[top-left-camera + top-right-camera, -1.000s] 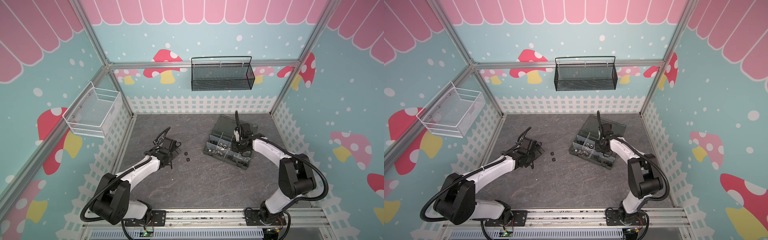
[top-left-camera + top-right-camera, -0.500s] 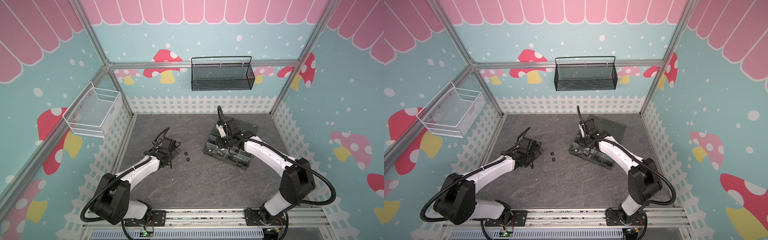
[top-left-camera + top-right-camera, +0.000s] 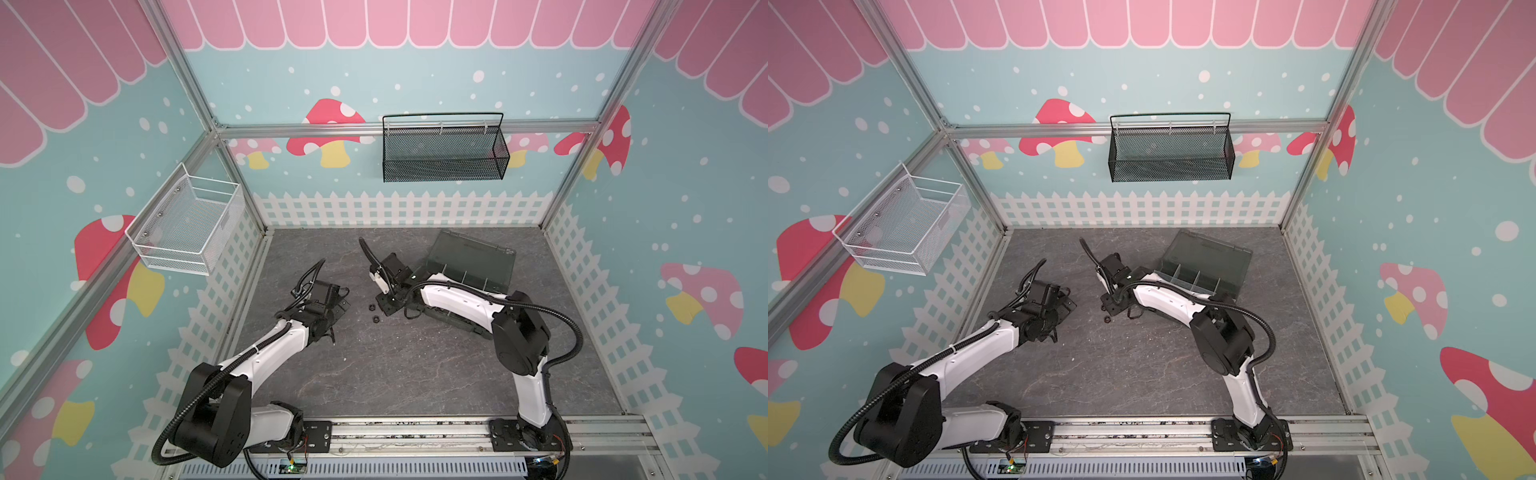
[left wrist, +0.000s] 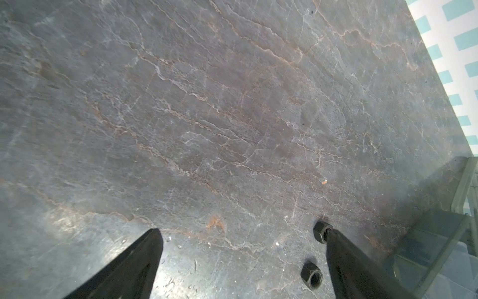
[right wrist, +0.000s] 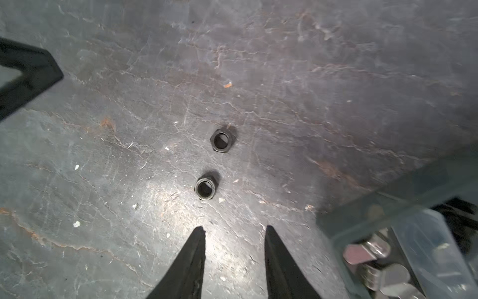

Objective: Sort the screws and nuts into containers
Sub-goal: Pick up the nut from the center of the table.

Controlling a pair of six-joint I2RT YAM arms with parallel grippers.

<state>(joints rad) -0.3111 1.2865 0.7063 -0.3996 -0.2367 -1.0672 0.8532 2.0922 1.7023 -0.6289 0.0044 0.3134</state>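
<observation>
Take the table [image 3: 374, 374] from above as a dial, twelve at the back fence. The organizer box [image 5: 367, 212] sits at about two o'clock with its lid [image 3: 471, 255] thrown back. One corner cell in the right wrist view already holds shiny silver hardware [image 5: 367, 252], some of it wing-shaped. The other cells are mostly hidden under the right arm.

Only two loose pieces show on the table, both black nuts [image 3: 372, 308] [image 3: 375, 319]. They lie side by side but apart, just toward nine o'clock of the table's centre. No loose screws are visible, so the sorting looks nearly finished (a judgement, since most cells cannot be checked). These two nuts are what is left.

The right gripper [image 5: 234, 229] hangs just at two o'clock of the nuts. Its jaws are parted narrowly with nothing between them, and they touch neither nut.

The left gripper [image 4: 243, 231] waits at nine o'clock of the nuts, spread wide and empty. In its wrist view one fingertip [image 4: 333, 234] overlaps a nut [image 4: 320, 231], but I cannot tell whether they touch.
</observation>
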